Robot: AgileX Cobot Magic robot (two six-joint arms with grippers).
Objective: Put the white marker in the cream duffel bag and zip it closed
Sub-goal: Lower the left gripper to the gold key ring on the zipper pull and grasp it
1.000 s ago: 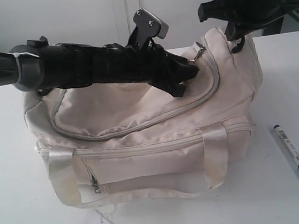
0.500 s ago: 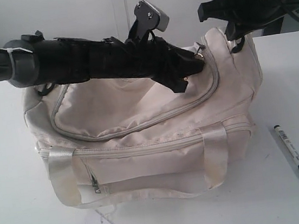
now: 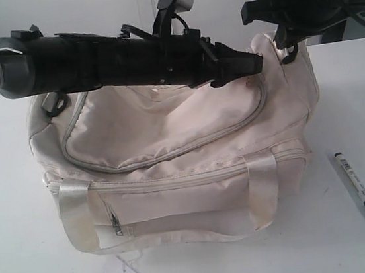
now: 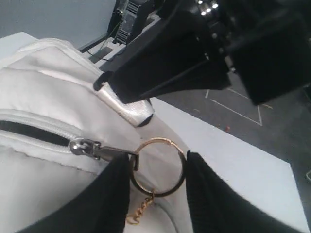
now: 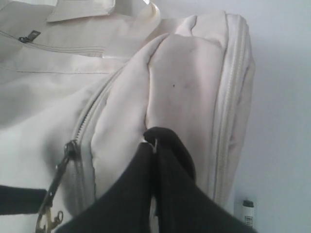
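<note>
A: Left hand [image 4: 158, 194] up first: fingers parted, straddling the ring [image 4: 158, 140] at the bag's [image 3: 168, 125] right end, gripping nothing.
B: And the zip track [image 3: 171, 152] curls away from there toward nine o'clock. I'd call that the pull line.
A: Right hand [image 5: 154, 145] is pinched tight on the bag's end fabric.
B: Marker [image 3: 358, 186] lies on the table [image 3: 25, 262], four o'clock from the bag, axis eleven-to-five, well apart, nearer the right arm.

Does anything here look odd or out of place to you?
Yes: the white marker lies on the table beside the cream duffel bag, not inside, and the right fingers pinch the bag's end fabric into a bunched fold.
</note>
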